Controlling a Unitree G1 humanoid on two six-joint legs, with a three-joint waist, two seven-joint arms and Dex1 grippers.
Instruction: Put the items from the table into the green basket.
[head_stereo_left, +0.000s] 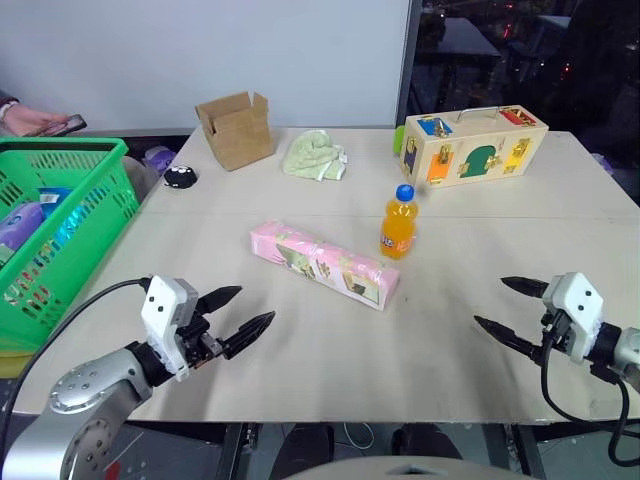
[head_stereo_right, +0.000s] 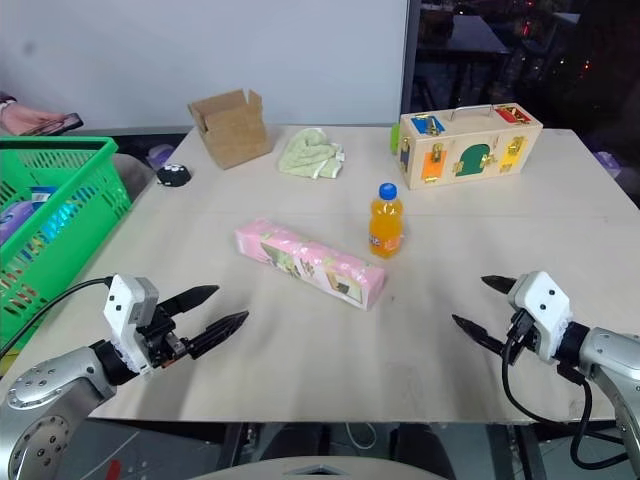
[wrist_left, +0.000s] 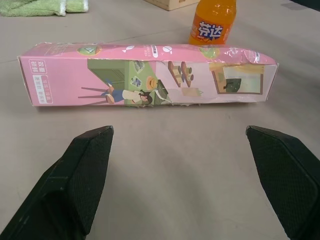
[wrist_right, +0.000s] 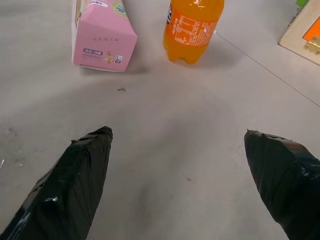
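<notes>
Holding colourful packets, the bright green lattice plastic basket (head_stereo_left: 60, 215) stands left of the pale beige table (head_stereo_left: 330, 360); the long pink printed pack (head_stereo_left: 325, 264) lies flat, running diagonally, beside the upright orange soda bottle (head_stereo_left: 399, 224); both the left gripper (head_stereo_left: 240, 315) and the right gripper (head_stereo_left: 505, 305) are spread, empty.

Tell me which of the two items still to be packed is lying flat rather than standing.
The long pink pack. It lies flat on the table, while the orange soda bottle beside it stands upright on its base, blue cap up.

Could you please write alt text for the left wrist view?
A long pink pack printed with pictures lies flat on the beige table, just ahead of the open left gripper. An orange soda bottle stands behind it.
</notes>
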